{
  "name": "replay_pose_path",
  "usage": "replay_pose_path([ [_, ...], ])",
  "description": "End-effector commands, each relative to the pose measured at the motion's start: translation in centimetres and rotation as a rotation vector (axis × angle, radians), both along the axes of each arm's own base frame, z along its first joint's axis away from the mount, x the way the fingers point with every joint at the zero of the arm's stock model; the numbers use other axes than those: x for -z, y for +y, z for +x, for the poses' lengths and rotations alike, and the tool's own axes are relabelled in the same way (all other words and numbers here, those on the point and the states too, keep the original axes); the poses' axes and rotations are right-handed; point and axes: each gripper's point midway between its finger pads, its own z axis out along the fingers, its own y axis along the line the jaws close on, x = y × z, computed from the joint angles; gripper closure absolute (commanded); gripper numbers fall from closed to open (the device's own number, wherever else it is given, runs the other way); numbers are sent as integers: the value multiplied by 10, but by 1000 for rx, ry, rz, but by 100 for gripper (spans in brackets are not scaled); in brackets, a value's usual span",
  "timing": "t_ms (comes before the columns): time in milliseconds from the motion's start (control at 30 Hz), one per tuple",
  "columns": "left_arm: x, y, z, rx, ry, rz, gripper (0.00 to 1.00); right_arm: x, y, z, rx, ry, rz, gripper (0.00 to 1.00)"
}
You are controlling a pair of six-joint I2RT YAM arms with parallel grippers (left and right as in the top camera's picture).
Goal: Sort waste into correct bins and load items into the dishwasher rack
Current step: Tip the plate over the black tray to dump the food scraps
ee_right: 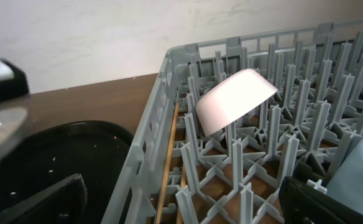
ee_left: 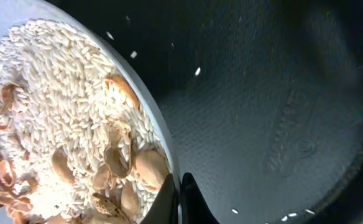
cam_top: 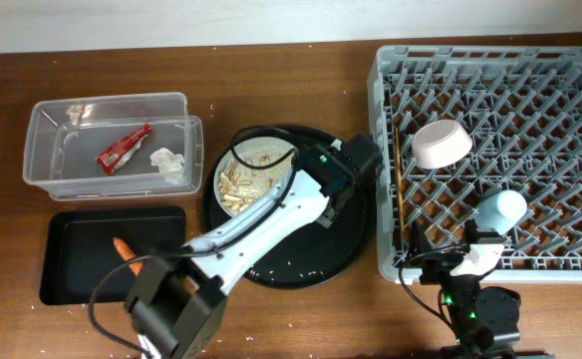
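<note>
My left claw (ee_left: 179, 188) clamps the plate (ee_left: 156, 127) rim at 3 o'clock. Any tilt spills rice (ee_left: 63, 81) onto the round black tray (ee_left: 281, 124).

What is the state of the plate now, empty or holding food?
Holding food: rice grains and beige scraps cover much of the plate, seen close in the left wrist view.

The left arm (cam_top: 261, 224) stretches diagonally forward with the left claw (ee_left: 178, 190) pinched together; the right claw (ee_right: 184, 199) hangs spread apart.
</note>
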Motion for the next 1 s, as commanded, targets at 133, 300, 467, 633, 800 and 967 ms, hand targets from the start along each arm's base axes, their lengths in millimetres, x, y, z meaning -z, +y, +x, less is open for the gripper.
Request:
replay_pose_path([
  [133, -77, 60, -35, -262, 52, -119, 100, 3, -1, 0, 4, 2, -3, 2],
  [300, -56, 146, -45, -533, 116, -89, 100, 3, -1, 0, 4, 2, -3, 2],
  [467, -27, 166, -48, -587, 162, -437, 100, 3, -1, 0, 4, 2, -4, 2],
  [633, -26, 156, -48, -497, 226, -737, 100, 3, -1, 0, 4, 2, -4, 2],
  [800, -105, 206, -62, -443, -74, -1016, 100, 3, -1, 0, 4, 2, -4, 2],
  [967, -108, 245, -71, -445, -227, -1335, 100, 3, -1, 0, 4, 2, -3, 1],
])
